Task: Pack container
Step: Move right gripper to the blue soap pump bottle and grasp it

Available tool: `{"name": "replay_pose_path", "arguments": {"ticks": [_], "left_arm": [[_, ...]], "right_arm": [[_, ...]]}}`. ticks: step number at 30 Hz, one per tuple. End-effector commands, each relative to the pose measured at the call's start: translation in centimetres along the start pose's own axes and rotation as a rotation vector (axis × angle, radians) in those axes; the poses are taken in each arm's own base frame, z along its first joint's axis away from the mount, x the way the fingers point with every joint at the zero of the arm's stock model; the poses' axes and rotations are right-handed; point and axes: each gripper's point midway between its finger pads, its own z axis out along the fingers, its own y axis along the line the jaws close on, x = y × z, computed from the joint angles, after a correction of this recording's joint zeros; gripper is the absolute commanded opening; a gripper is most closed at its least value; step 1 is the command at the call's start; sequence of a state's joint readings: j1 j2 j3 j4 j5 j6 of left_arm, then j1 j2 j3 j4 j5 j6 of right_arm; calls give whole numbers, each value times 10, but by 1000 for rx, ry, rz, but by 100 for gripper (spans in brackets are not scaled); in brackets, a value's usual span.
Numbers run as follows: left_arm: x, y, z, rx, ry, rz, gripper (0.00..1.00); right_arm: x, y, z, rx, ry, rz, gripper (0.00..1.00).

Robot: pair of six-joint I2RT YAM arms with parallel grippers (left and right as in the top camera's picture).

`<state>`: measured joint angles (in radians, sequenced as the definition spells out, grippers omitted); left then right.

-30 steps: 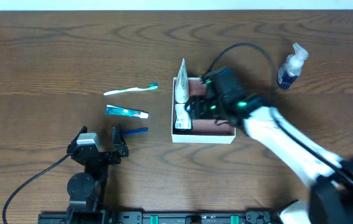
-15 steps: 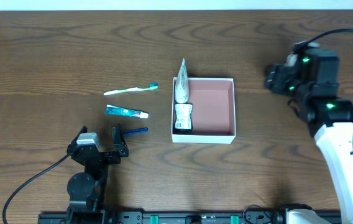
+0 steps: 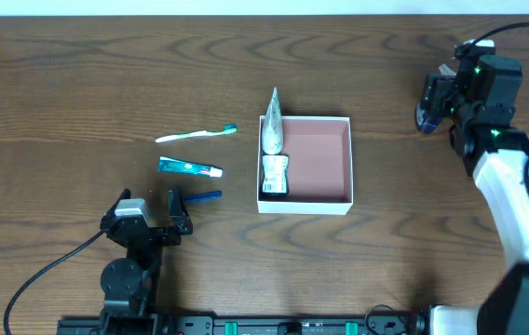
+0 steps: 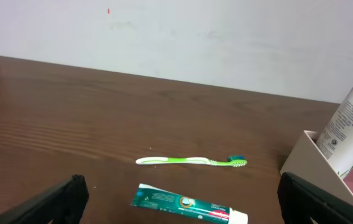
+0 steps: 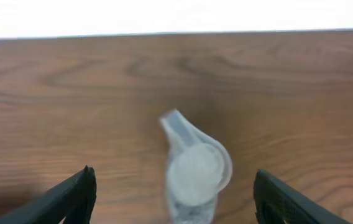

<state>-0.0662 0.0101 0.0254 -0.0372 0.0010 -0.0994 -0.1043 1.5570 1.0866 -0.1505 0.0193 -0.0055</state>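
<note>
- Over toward the near edge on the left, the left gripper (image 3: 150, 207) is parked well above the bench. Its fingers are spread wide, and nothing is held or touched. It seems to be left waiting while the other arm works.
- Left of centre, a green-and-white toothbrush (image 3: 195, 135) and a toothpaste tube (image 3: 190, 168) are laid flat on the bench (image 3: 60, 84), apart from each other. A small blue item (image 3: 204, 196) is on the near side of them, but what it is can't be made out. All three are probably lined up there to be packed.
- About mid-bench, slightly right of centre, the container (image 3: 349, 158) is found. A pale tube (image 3: 272, 140) is propped along its left wall with the crimped tip poking out over the far rim. It looks too long to lie flat that way round. Most of the pink floor is left bare for the rest.
- Near the far right corner, a spray bottle (image 5: 192, 171) is stood upright.
- The right gripper (image 5: 175, 198) is held around that bottle, with the fingers wide apart, one on each side. No contact can be seen, so nothing is clamped yet. This is judged to be a line-up for a grab.
</note>
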Motion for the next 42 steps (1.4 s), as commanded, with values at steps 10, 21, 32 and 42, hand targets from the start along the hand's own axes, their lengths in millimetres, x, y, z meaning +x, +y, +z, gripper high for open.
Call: {"name": "replay_pose_path", "arguments": {"ticks": [10, 21, 32, 42], "left_arm": [[17, 6, 1, -24, 48, 19, 98], [17, 6, 1, -24, 48, 19, 98], [17, 6, 1, -24, 49, 19, 98], [17, 6, 1, -24, 48, 19, 98]], "right_arm": [[19, -17, 43, 33, 32, -37, 64], [31, -11, 54, -1, 58, -35, 23], [2, -12, 36, 2, -26, -35, 12], [-56, 8, -30, -110, -200, -22, 14]]}}
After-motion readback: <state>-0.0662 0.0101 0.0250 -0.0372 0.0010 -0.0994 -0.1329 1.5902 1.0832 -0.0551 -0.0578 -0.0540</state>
